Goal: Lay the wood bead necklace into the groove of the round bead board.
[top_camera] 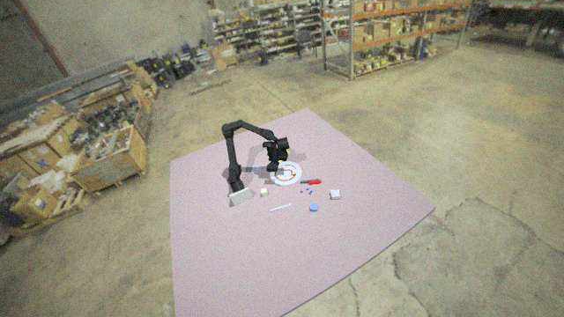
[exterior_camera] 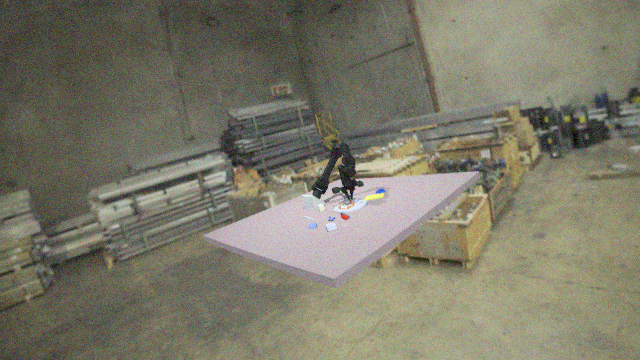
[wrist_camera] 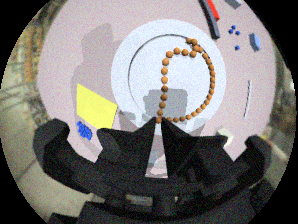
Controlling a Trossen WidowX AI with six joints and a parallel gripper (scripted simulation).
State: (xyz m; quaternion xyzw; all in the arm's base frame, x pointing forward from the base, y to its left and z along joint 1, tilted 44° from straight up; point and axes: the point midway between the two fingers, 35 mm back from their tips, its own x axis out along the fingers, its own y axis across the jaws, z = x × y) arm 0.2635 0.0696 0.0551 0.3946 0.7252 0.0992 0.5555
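The wood bead necklace (top_camera: 294, 174) (wrist_camera: 212, 80) lies on the round white bead board (top_camera: 298, 169) (exterior_camera: 361, 204) (wrist_camera: 120, 75). In the wrist view its right side follows the circular groove's right arc. Its left side runs nearly straight across the board's middle, inside the groove, and beads bunch at the upper right. The groove's left arc shows bare. My gripper (exterior_camera: 351, 202) (wrist_camera: 158, 119) is shut, with a bead of the necklace between its fingertips at the near end of the loop, low at the board. Fingertip detail is hidden in the top view.
A yellow block (exterior_camera: 374, 197) (wrist_camera: 95, 107) and blue pieces (exterior_camera: 380, 190) (wrist_camera: 84, 130) lie left in the wrist view. A red-handled tool (top_camera: 315, 182) lies beside the board. Farther out are a pale box (top_camera: 335, 195), blue block (top_camera: 314, 207), white stick (top_camera: 280, 207), cream cube (top_camera: 263, 192) and grey panel (top_camera: 241, 196).
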